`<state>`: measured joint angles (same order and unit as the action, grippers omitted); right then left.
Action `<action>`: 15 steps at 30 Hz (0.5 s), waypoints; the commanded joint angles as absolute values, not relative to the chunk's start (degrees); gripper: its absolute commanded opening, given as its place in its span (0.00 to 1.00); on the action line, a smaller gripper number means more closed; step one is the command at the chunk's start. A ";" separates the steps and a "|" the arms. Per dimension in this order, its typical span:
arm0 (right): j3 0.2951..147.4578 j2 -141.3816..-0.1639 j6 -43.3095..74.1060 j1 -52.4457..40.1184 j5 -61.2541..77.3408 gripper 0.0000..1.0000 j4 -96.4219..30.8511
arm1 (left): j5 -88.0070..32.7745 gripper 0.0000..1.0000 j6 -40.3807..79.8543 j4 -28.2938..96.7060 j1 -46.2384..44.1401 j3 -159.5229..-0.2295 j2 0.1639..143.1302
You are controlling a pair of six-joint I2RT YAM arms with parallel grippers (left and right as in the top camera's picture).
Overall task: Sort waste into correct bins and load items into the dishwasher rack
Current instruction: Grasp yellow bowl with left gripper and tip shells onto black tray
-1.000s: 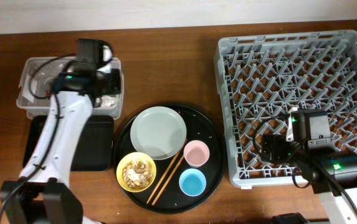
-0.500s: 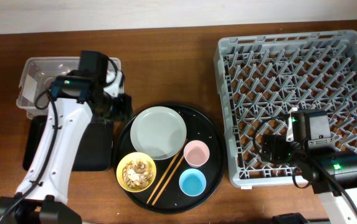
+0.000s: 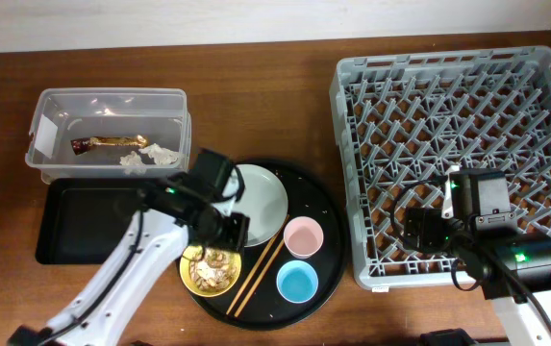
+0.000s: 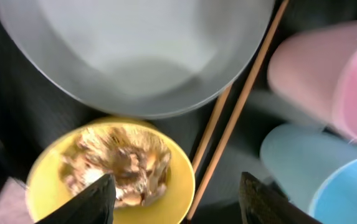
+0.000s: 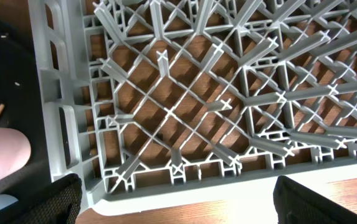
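The left hand (image 4: 177,200) hangs spread wide and empty over the yellow bowl (image 4: 41,182) of scraps (image 4: 117,160) on the round black tray (image 3: 325,207). The chopsticks (image 3: 256,277) lie beside the bowl, slanting from near-left to far-right, with the pink cup (image 3: 303,236) and blue cup (image 3: 297,282) on their other side. The right hand (image 5: 178,202) gapes empty over the rack's (image 5: 184,93) near-left corner.

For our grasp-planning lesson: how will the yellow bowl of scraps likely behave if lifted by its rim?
The yellow bowl looks small and rigid, so probably light. Its loose food scraps could spill if it tilts. The glossy rim might slip in the open left gripper.
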<state>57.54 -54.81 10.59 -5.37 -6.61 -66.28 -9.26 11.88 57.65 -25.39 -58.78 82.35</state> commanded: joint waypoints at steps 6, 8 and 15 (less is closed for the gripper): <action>58.52 -54.54 11.25 -5.61 -7.11 0.99 -66.48 | -12.71 0.61 13.52 49.93 -30.09 -50.59 88.05; 58.52 -54.54 11.25 -5.61 -7.09 0.99 -66.48 | -12.71 0.61 13.52 49.87 -31.03 -50.59 89.06; 58.52 -54.54 11.25 -5.61 -7.09 0.99 -66.52 | -11.49 0.30 13.69 49.50 -32.75 -49.58 91.55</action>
